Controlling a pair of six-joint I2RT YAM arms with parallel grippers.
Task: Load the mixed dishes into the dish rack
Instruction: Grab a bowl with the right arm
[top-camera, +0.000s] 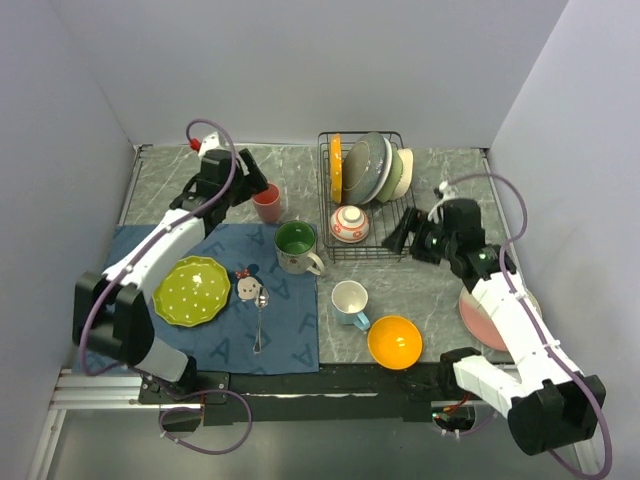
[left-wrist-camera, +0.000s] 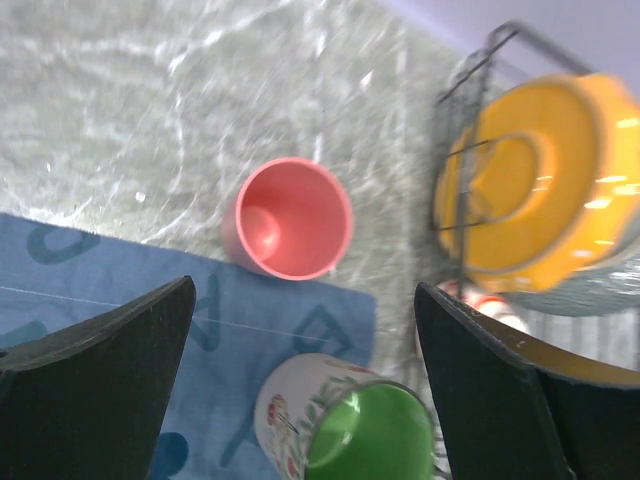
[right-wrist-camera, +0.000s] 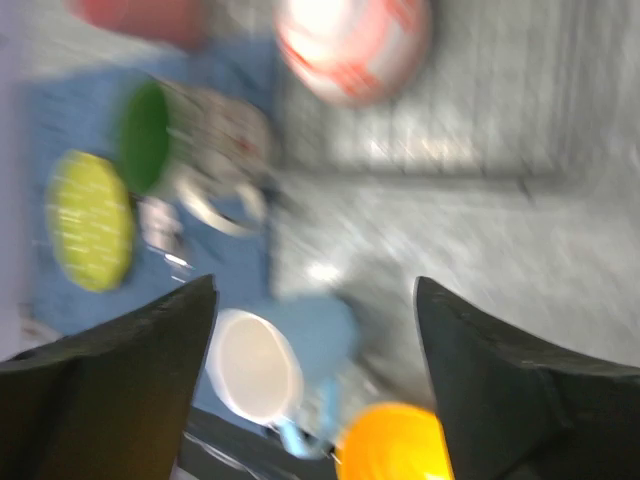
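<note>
The black wire dish rack (top-camera: 388, 243) stands at the back centre. It holds an orange plate (top-camera: 336, 166), grey and cream dishes (top-camera: 372, 168) and a red-patterned bowl (top-camera: 350, 224). My left gripper (top-camera: 257, 178) is open and empty above the pink cup (top-camera: 267, 202), which the left wrist view shows between the jaws (left-wrist-camera: 292, 218). A green-lined mug (top-camera: 296, 246) stands next to it. My right gripper (top-camera: 410, 236) is open and empty beside the rack's right edge. A light blue mug (top-camera: 350, 301), an orange bowl (top-camera: 394, 341), a lime-green plate (top-camera: 192, 290) and a pink plate (top-camera: 480, 318) lie outside the rack.
A blue cloth mat (top-camera: 215, 345) covers the left front of the table. A metal spoon (top-camera: 260, 318) and a small patterned piece (top-camera: 246, 286) lie on it. Grey walls close in on three sides.
</note>
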